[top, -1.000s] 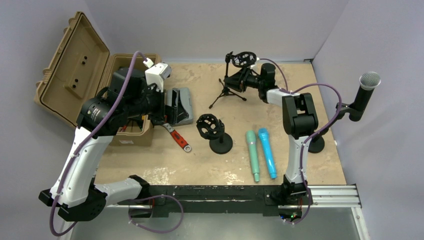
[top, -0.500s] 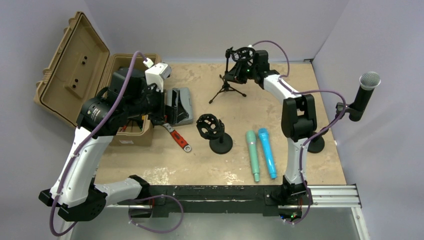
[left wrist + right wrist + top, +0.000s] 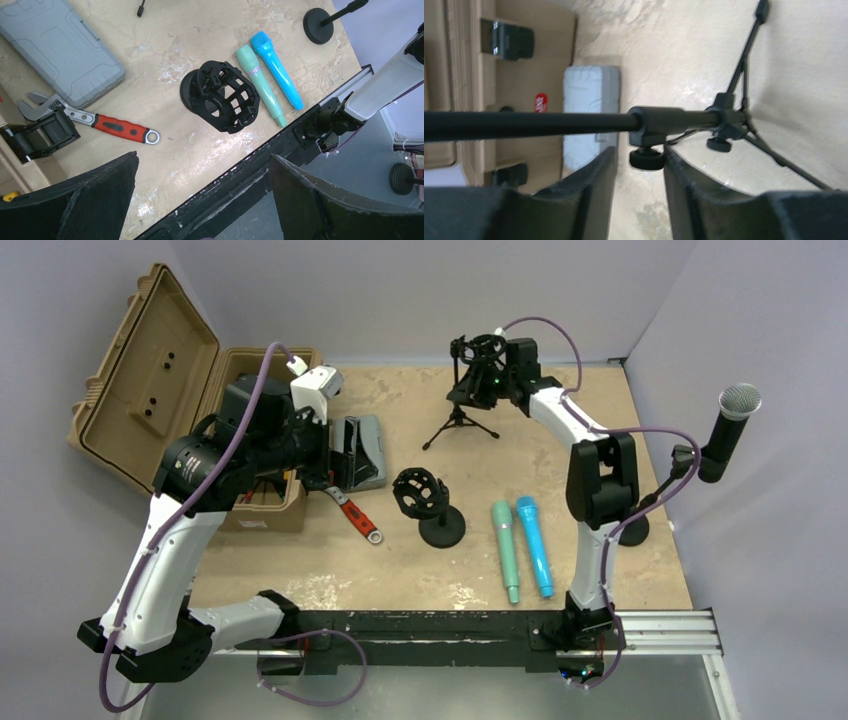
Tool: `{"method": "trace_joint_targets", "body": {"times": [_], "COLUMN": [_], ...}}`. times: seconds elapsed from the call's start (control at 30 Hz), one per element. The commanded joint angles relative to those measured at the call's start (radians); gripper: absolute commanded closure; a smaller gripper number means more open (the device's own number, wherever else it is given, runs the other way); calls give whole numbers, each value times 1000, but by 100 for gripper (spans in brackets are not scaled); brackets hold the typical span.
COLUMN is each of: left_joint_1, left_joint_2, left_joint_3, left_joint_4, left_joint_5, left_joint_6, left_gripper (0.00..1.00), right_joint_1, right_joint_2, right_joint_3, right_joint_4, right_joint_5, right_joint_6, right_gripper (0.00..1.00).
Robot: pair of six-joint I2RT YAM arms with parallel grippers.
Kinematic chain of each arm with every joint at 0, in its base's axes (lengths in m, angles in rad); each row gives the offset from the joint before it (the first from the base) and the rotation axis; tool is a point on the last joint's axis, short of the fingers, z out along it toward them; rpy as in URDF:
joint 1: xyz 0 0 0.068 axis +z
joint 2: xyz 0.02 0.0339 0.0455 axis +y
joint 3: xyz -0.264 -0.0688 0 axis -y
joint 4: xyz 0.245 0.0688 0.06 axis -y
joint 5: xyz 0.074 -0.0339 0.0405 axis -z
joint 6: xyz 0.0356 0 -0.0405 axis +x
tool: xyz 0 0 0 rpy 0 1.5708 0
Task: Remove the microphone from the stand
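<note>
A black microphone with a silver mesh head sits tilted in the clip of a round-based stand at the table's right edge. Neither gripper is near it. My right gripper is at the back, its jaws narrowly apart around the knob on the pole of a black tripod stand that carries a ring mount. My left gripper hangs open and empty above the table's left, and the left wrist view shows its fingers wide apart.
A black shock-mount stand stands mid-table. A green microphone and a blue microphone lie beside it. A red-handled wrench, a grey case and an open tan case are on the left.
My right gripper has turned at the tripod stand, and the tripod has shifted slightly with it. The left arm has not moved.
</note>
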Motion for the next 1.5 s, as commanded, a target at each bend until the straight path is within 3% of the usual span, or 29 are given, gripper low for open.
{"method": "trace_joint_targets", "body": {"times": [0.0,0.1,0.33,0.53,0.77,1.0,1.2,1.47], "left_joint_1": [-1,-2,-2,-2,-2,-1,-2,-2], "left_joint_2": [-8,-16,-20,3,17,7,7,2], "left_joint_3": [-5,-13,-28,-15,-1,-24,-48,-122], "left_joint_4": [23,22,21,25,27,35,76,180], "left_joint_5": [13,7,12,37,47,47,73,168], "left_joint_6": [-12,-11,-6,3,11,0,-31,-155], "left_gripper": [0,0,0,0,0,0,0,1], "right_joint_1": [-26,-56,-186,-250,-246,-148,-44,-32], "right_joint_2": [-79,-125,-244,-280,-257,-243,-299,-548], "right_joint_3": [-77,-180,-350,-249,-14,134,134,-65], "right_joint_4": [139,223,196,-46,-245,-385,-443,-467], "right_joint_5": [-153,-194,-248,-193,-75,30,143,336], "right_joint_6": [112,151,133,-8,-98,-145,-167,-241], "right_gripper": [56,50,49,49,48,48,48,47]}}
